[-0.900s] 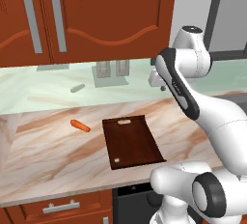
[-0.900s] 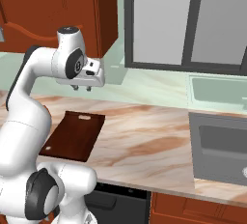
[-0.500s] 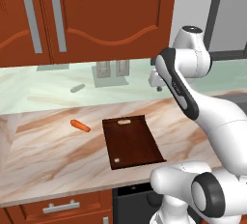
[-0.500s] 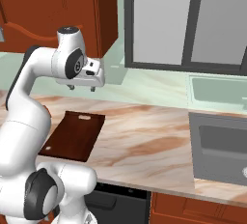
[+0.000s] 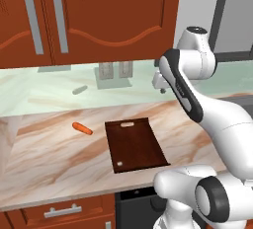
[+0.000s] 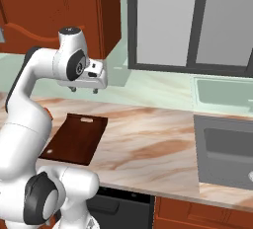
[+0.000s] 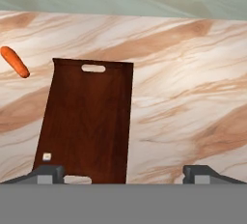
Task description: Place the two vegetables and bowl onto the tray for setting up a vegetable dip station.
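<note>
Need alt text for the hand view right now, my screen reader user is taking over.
A dark brown wooden tray lies bare on the marble counter, slot handle at its far end. An orange carrot lies on the counter beyond its left edge. The open pincer hangs above.

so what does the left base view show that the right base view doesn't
Left base view alone: a carrot lying on the counter left of the tray, apart from it, and cabinet doors with grey handles. Right base view more fully: a sink set into the counter at the right, and a window. Both: the dark tray with nothing on it, the marble counter, and the open gripper raised above.
</note>
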### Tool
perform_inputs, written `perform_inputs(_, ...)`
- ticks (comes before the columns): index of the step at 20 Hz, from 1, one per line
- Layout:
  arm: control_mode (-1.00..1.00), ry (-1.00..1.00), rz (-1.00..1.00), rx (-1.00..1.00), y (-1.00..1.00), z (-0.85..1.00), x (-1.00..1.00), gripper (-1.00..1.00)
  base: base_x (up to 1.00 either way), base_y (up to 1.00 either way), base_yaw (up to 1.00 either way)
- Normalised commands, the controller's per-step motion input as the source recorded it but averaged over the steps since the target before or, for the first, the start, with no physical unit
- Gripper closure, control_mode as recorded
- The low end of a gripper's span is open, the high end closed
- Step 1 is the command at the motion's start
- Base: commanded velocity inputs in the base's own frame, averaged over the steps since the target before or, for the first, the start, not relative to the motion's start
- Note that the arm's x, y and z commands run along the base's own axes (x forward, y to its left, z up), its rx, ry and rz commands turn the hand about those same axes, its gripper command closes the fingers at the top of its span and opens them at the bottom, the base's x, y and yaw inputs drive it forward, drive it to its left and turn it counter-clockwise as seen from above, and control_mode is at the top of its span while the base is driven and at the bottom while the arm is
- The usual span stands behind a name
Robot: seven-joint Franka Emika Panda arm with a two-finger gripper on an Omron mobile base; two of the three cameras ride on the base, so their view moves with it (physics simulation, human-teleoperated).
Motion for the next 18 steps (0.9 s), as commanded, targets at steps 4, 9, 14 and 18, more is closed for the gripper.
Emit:
perform_inputs(4, 1.0, 0.0, 0.0, 0.0, 0.0, 0.0, 0.0, -1.0, -0.42, 0.0, 0.03)
perform_inputs(9, 1.0, 0.0, 0.0, 0.0, 0.0, 0.0, 0.0, -1.0, -0.45, 0.0, 0.04)
perform_inputs(14, 1.0, 0.0, 0.0, 0.0, 0.0, 0.0, 0.0, -1.0, -0.46, -0.02, 0.03)
perform_inputs(18, 1.0, 0.0, 0.0, 0.0, 0.0, 0.0, 0.0, -1.0, -0.4, -0.03, 0.01)
